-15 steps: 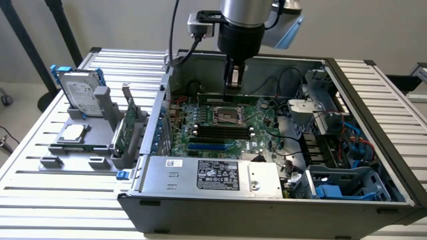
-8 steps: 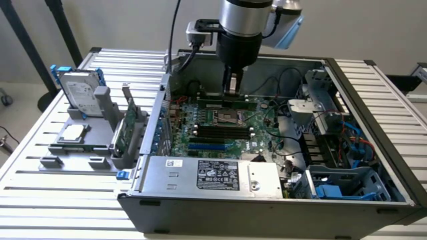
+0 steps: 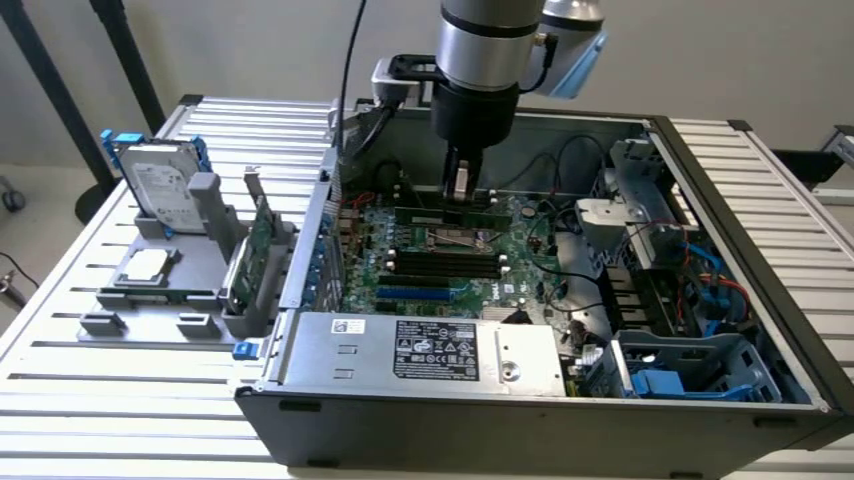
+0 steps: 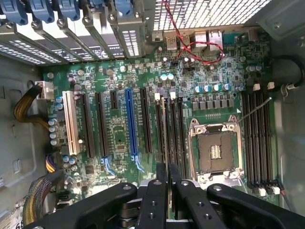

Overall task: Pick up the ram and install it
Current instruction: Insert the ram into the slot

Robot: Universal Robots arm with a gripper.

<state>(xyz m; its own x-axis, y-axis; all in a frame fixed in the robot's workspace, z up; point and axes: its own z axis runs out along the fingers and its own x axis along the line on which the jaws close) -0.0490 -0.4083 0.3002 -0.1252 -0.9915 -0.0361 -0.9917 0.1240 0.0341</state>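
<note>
Fingers (image 3: pixel 459 178) narrow, pinched on the top edge of the ram (image 3: pixel 430 214), low inside the open computer case (image 3: pixel 534 430) on the tabletop (image 3: pixel 80 400). Ram stands on edge and level over the motherboard (image 3: pixel 400 295), just beside the CPU socket (image 3: pixel 451 238). The wrist view has it edge-on as a thin line (image 4: pixel 165 133) between the fingers (image 4: pixel 155 205), lined up with a bank of black slots (image 4: pixel 178 133); cannot tell whether it sits fully home. Toward the exterior view's left, outside the case, a grey holder (image 3: pixel 147 325) carries a hard drive (image 3: pixel 160 185) and a larger green card (image 3: pixel 260 250), well apart from the arm.
</note>
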